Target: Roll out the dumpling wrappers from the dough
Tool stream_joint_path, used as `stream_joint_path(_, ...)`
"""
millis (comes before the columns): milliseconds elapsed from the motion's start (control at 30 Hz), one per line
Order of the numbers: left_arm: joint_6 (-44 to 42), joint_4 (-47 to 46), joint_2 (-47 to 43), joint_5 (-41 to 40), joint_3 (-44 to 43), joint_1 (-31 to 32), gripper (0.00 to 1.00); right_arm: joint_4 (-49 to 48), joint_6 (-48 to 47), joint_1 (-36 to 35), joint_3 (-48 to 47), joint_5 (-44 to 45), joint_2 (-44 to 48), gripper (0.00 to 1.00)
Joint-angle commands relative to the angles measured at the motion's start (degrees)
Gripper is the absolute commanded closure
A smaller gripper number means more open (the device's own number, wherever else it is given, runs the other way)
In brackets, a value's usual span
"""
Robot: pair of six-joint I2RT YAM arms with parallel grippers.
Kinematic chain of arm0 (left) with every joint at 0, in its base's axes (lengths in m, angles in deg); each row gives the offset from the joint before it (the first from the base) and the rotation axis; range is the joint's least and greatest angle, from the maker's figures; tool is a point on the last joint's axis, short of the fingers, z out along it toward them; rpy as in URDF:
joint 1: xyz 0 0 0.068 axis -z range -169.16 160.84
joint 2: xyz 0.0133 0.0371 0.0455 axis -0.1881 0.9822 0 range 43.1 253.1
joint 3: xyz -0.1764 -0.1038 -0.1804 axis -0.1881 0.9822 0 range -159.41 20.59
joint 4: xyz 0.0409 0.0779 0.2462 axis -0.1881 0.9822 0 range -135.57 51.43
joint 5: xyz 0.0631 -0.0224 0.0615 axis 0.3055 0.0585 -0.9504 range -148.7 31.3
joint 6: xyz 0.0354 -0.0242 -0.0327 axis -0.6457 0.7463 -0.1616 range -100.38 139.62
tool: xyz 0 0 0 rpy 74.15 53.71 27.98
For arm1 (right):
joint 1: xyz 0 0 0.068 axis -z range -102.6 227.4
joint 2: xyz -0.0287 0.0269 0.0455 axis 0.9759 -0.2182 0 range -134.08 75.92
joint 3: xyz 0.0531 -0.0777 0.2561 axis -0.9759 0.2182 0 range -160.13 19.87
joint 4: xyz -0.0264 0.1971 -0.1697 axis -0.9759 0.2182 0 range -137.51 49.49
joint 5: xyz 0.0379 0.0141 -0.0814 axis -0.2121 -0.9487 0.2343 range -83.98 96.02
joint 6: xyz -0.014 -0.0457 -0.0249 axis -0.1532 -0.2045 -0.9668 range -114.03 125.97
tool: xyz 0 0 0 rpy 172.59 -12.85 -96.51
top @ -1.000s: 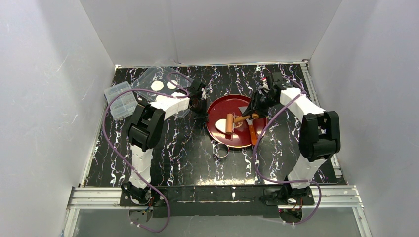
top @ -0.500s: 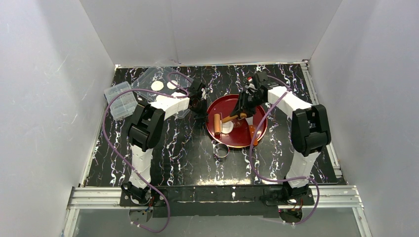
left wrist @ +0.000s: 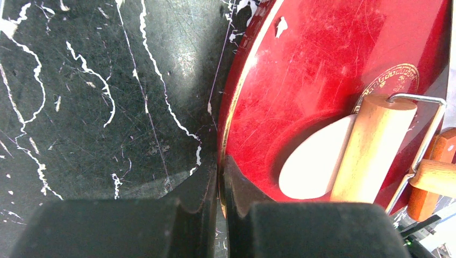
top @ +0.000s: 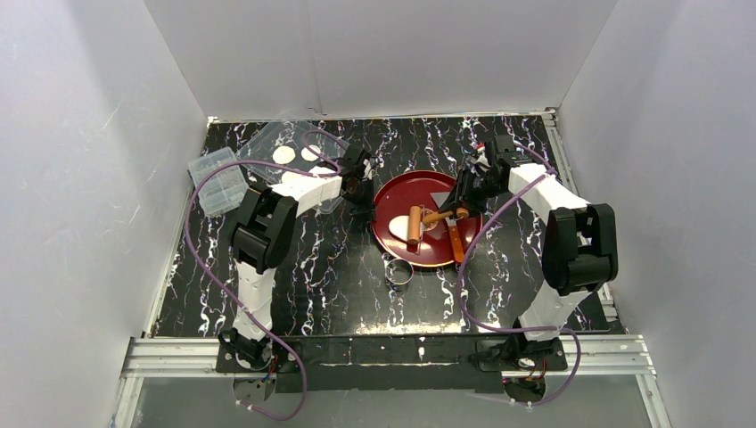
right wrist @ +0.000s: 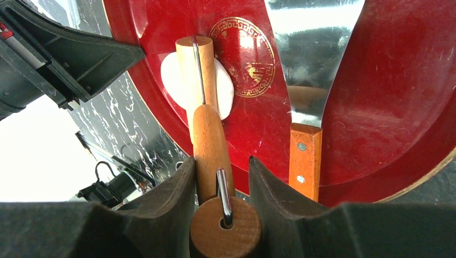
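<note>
Dough under roller; left fingers pinching plate edge, right fingers gripping roller handle.

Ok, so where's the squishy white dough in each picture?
Top external: the dough sits near the middle of the picture, on the left part of the red plate.
Left wrist: the dough is lower right, peeking out left of the wooden roller.
Right wrist: the dough is upper left of centre, under the roller.
Shared landmark: the red plate.
</note>
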Motion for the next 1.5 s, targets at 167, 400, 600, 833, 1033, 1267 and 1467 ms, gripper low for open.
stream_joint_path(167,-3.7,6.4,-1.4,-3.3,2.0,0.3,1.00,6.9,-1.0,-7.4,-2.6,14.3,-8.0,0.99)
stream_joint_path(400,-3.9,6.5,-1.6,-3.7,2.2,0.3,1.00,7.8,-1.0,-9.5,-6.7,13.6,-10.3,0.99)
stream_joint_path(600,-3.9,6.5,-1.5,-3.7,2.0,0.3,1.00,9.4,-4.2,-5.0,-2.1,16.6,-6.1,0.99)
stream_joint_path(833,-3.9,6.6,-1.4,-3.9,1.7,0.3,1.00,9.0,-6.4,0.8,5.5,19.1,-0.9,0.99)
stream_joint_path(1033,-3.9,6.6,-1.4,-3.9,1.8,0.3,1.00,9.1,-6.4,1.2,5.1,18.8,-1.8,0.99)
stream_joint_path(1267,-4.0,6.5,-1.6,-3.8,1.8,0.3,1.00,8.5,-3.4,-2.7,-0.1,16.4,-5.3,0.99)
stream_joint_path(1467,-4.3,6.6,-2.0,-4.3,2.1,0.3,1.00,8.1,-1.2,-7.4,-5.7,13.3,-9.6,0.99)
